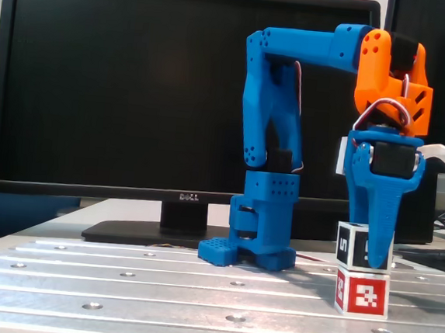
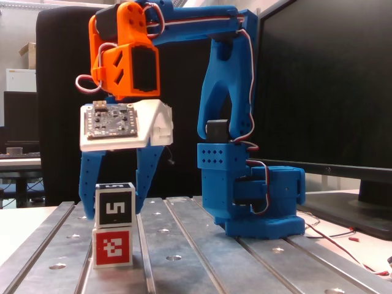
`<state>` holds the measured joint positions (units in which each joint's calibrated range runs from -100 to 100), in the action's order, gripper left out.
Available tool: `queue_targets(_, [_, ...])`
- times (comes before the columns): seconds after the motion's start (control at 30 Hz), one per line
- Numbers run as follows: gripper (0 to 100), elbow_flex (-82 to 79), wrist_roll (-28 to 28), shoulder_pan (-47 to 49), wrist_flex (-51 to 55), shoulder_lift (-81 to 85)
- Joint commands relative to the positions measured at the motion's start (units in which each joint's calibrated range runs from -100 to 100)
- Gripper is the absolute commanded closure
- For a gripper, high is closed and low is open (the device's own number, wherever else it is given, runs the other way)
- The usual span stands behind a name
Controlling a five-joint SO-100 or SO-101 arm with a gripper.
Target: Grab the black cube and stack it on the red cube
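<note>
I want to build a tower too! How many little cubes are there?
2. The black cube with the "5" sits on top of the red cube, which rests on the metal table. The end effector straddles the black one. None seem hidden.
</note>
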<state>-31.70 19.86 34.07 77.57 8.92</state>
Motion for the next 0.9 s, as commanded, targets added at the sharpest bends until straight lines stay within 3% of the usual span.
queue_targets(0.0, [82,0.5,0.5,0.0,0.1,0.9])
queue_targets(0.57, [81,0.6,0.5,-0.1,-0.6,0.7])
queue_targets(0.87, [70,0.4,0.2,-0.1,-0.6,0.9])
